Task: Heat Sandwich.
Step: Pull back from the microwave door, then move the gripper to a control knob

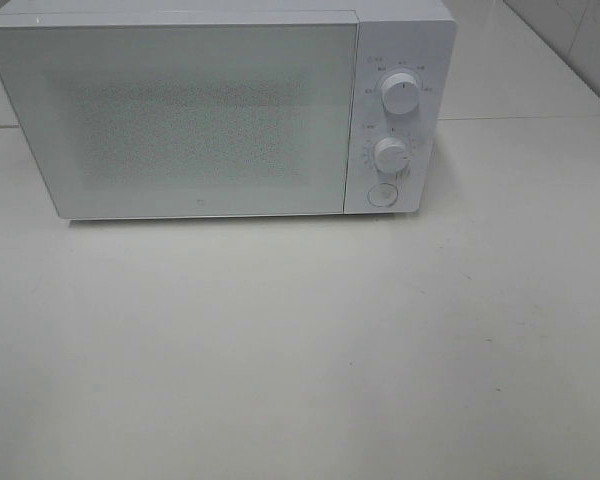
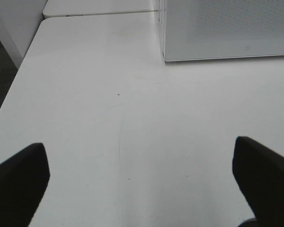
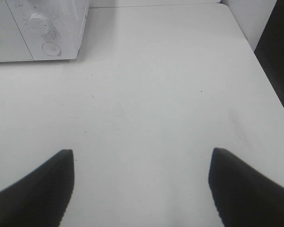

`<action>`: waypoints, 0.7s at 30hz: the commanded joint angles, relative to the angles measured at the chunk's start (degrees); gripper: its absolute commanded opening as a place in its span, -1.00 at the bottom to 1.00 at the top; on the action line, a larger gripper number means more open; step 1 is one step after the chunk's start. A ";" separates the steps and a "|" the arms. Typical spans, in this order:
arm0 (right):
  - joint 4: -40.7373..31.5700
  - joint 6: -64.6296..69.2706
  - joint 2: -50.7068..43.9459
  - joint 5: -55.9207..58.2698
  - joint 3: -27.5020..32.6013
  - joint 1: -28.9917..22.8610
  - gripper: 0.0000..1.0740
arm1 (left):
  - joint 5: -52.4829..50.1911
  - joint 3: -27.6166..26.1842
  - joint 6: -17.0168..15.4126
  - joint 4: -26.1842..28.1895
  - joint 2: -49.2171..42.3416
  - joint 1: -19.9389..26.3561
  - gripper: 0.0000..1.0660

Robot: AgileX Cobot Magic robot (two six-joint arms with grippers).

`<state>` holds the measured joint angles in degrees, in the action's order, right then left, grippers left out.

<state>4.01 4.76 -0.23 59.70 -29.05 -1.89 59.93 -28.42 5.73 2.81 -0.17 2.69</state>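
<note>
The sandwich cannot be seen in any view, so where it lies cannot be told. The microwave [image 1: 200, 110] fills the upper left and centre of the high view. Its door [image 1: 180, 120] is shut, and the speckled grey panel is too clouded to make out anything behind it. The top of the microwave is cut off by the upper frame edge.

On the control strip at the upper centre-right, an upper dial [image 1: 401, 96] sits above a lower dial [image 1: 391, 155], with a round button [image 1: 381, 196] beneath them. The markings around the dials are too small to read.

The white table [image 1: 300, 350] takes up the whole lower half of the frame. A seam at the upper right separates it from a second table [image 1: 520, 70] behind.

Neither arm shows in the high view. In the left wrist view the left gripper [image 2: 138, 144] is spread wide over bare tabletop. Its dark fingers [image 2: 19, 184] are cut off by the frame edge, and only a corner of the microwave is in view. The right gripper [image 3: 142, 152] is likewise spread, with nothing between its fingers [image 3: 246, 194]. In its view the lower dial and the button are blurred.
</note>
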 commanded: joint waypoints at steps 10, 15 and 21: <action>0.06 0.29 2.81 -8.08 -1.49 0.46 0.54 | -0.46 0.11 0.00 0.52 -1.32 0.17 0.83; 0.06 0.34 7.51 -13.87 -1.49 0.46 0.52 | -0.46 0.11 0.00 0.52 -1.32 0.17 0.83; -0.06 1.20 14.38 -21.77 -0.69 0.46 0.51 | -0.46 0.11 0.00 0.52 -1.32 0.17 0.83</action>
<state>4.01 5.21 13.98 39.36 -29.74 -1.89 59.93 -28.42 5.79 2.81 -0.17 2.69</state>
